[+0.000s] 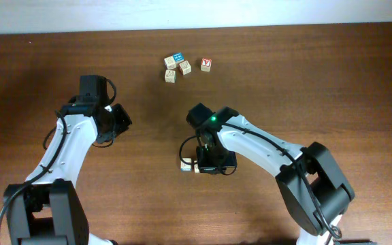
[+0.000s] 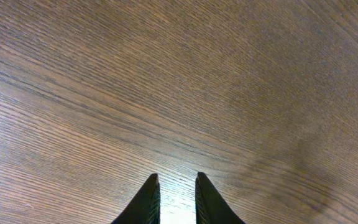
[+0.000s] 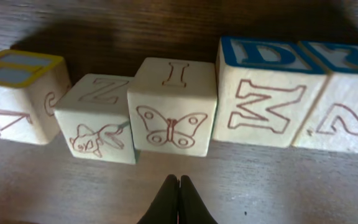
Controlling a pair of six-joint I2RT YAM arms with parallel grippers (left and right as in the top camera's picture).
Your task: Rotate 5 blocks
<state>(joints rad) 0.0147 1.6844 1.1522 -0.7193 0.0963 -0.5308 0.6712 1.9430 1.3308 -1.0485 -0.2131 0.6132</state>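
Five pale wooden letter blocks stand in a row on the table in the right wrist view: a yellow-edged one [image 3: 17, 93], a "Z" block with an animal [image 3: 98, 121], an "I" block with a butterfly [image 3: 173, 109], a blue "D" block with an "M" [image 3: 266, 99], and a blue-topped one at the right edge [image 3: 344, 106]. My right gripper [image 3: 178, 178] is shut and empty, just in front of the butterfly block and not touching it. From overhead the right gripper [image 1: 205, 163] covers most of the row; only its left end [image 1: 185, 165] shows. My left gripper [image 2: 177, 179] hangs over bare wood, jaws slightly apart, holding nothing.
At the back of the table sits a small cluster of cubes: a bright-blue-topped cube [image 1: 177, 57], pale ones [image 1: 171, 75] [image 1: 184, 67], and a red "V" cube [image 1: 206, 64]. The left gripper [image 1: 121, 121] stands left of centre. The table's far edge meets a white wall [image 1: 196, 13].
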